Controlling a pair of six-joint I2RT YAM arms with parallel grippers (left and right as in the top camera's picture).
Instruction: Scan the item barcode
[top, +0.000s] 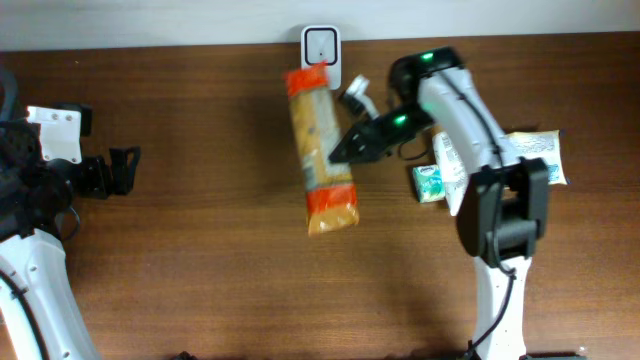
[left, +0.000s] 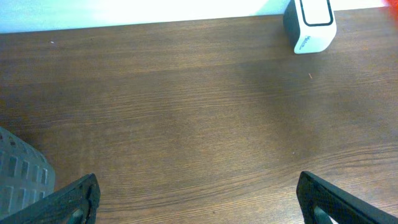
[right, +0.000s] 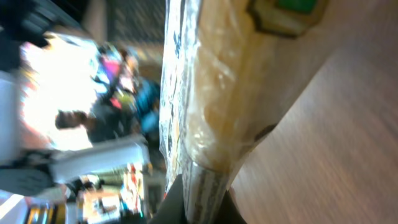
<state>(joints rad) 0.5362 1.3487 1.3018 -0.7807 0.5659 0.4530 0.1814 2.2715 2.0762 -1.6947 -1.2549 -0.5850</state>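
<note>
At the far middle of the table (top: 200, 280), your right gripper (top: 336, 153) is clamped tight on the long edge of the pasta packet (top: 315, 130). The packet runs away from you, and its upper orange end reaches the white scanner (top: 321, 45) by the wall. A green box (top: 428, 183) and 2 white pouches (top: 535, 157) lie to the right. Your left gripper (top: 125, 170) hangs wide apart over bare wood, well away from the packet.
</note>
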